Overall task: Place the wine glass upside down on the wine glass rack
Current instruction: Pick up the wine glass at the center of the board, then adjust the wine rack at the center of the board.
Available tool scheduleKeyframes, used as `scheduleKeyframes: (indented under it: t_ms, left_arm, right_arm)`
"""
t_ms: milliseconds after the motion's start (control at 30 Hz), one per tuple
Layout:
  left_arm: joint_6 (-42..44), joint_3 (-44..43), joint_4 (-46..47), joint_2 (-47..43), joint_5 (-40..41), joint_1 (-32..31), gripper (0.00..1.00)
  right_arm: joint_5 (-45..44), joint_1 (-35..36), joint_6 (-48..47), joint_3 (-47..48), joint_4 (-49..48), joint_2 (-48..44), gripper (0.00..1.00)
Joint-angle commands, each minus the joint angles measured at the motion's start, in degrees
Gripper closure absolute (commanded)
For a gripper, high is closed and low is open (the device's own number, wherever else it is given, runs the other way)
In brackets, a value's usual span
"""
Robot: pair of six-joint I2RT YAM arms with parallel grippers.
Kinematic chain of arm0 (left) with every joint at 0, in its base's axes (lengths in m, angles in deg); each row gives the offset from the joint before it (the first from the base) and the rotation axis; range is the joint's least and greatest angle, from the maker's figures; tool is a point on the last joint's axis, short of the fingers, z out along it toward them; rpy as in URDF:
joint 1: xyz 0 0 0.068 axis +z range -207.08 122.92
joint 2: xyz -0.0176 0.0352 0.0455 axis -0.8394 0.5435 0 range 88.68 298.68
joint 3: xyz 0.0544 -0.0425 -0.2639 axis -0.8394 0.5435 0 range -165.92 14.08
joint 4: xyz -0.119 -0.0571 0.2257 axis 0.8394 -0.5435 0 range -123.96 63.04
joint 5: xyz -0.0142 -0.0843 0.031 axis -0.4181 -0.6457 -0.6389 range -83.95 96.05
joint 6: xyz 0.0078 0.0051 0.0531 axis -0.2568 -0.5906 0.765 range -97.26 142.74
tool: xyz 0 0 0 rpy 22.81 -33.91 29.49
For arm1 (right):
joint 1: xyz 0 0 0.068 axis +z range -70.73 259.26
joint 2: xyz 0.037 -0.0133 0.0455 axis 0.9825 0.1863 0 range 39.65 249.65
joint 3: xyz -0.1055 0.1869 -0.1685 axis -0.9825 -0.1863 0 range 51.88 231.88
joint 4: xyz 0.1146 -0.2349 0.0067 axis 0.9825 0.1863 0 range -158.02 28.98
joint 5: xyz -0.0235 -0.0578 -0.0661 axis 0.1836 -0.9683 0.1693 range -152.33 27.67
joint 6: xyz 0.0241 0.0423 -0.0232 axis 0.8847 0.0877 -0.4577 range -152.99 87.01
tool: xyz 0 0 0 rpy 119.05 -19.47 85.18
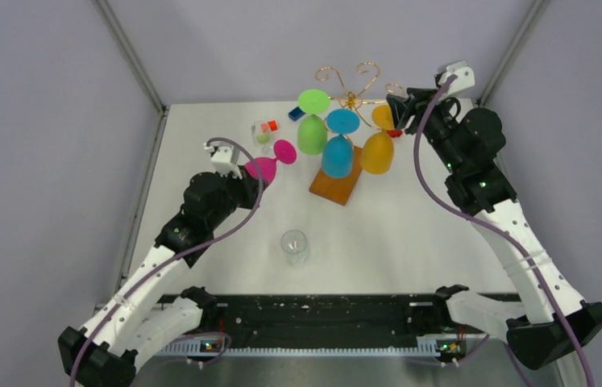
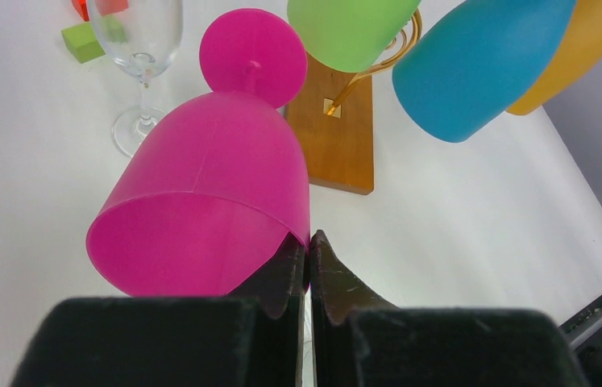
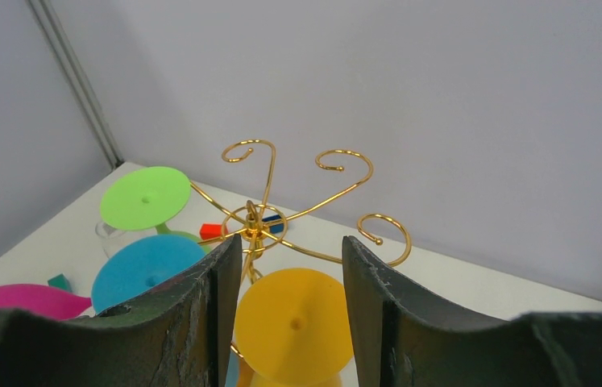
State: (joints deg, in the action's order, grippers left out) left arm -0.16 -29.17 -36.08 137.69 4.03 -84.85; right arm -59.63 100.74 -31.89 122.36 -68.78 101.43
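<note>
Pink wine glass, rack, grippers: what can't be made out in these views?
- Left wrist view: the spiral arms of the wine glass rack are cut off by the top edge; a small part of the rim of the pink wine glass inside the left gripper is hidden by its fingers.
- Right wrist view: the rack's base is hidden below the right gripper and orange glass; whether those two touch is unclear.

Matt pink plastic wine glass [image 2: 209, 201]; shiny gold wire rack [image 3: 254, 229] on smooth wooden base [image 2: 346, 141].

Bright, even diffuse light; faint soft shadows on the white table [image 1: 410, 234]; jaws soft-focus in wrist views
</note>
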Motion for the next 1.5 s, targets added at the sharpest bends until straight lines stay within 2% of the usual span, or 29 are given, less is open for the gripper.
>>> scheduleKeyframes:
  t_ms: [0, 200, 300, 533, 800, 1000, 1167, 1467]
  left_arm:
    - [2.2, -3.1, -1.5, -4.1, 0.9, 0.3, 1.00]
    - [1.6, -3.6, -2.9, -8.0, 1.2, 0.3, 1.00]
    - [1.6, -3.1, -1.0, -11.1, 1.3, 0.3, 1.00]
    - [2.0, -0.9, 5.4, -17.3, 6.9, 0.3, 1.00]
    - [1.9, 3.5, 15.5, -21.5, 7.6, 0.3, 1.00]
    - [1.8, 4.8, 19.2, -22.0, 7.6, 0.3, 1.00]
    - [2.7, 3.1, 14.8, -20.7, 6.3, 0.3, 1.00]
    - [-2.2, 7.3, 10.7, -23.3, 1.4, 0.3, 1.00]
  right_arm:
    - [-0.6, -0.4, 0.4, 0.2, -1.9, -1.2, 0.51]
    - [-0.5, -0.4, 1.1, -0.2, -2.9, -1.3, 0.51]
    - [-0.6, -0.5, 1.3, -0.5, -3.0, -1.5, 0.51]
    - [-2.4, -0.4, 1.5, -0.5, -1.4, -2.4, 0.50]
    - [-7.9, -0.4, 4.8, 10.0, 13.2, 2.4, 0.47]
    - [-8.2, -0.4, 5.8, 13.0, 17.8, 4.0, 0.46]
    - [-7.8, -0.4, 5.9, 13.3, 18.4, 3.9, 0.45]
    - [-7.0, -0.4, 5.2, 10.8, 15.7, 3.3, 0.45]
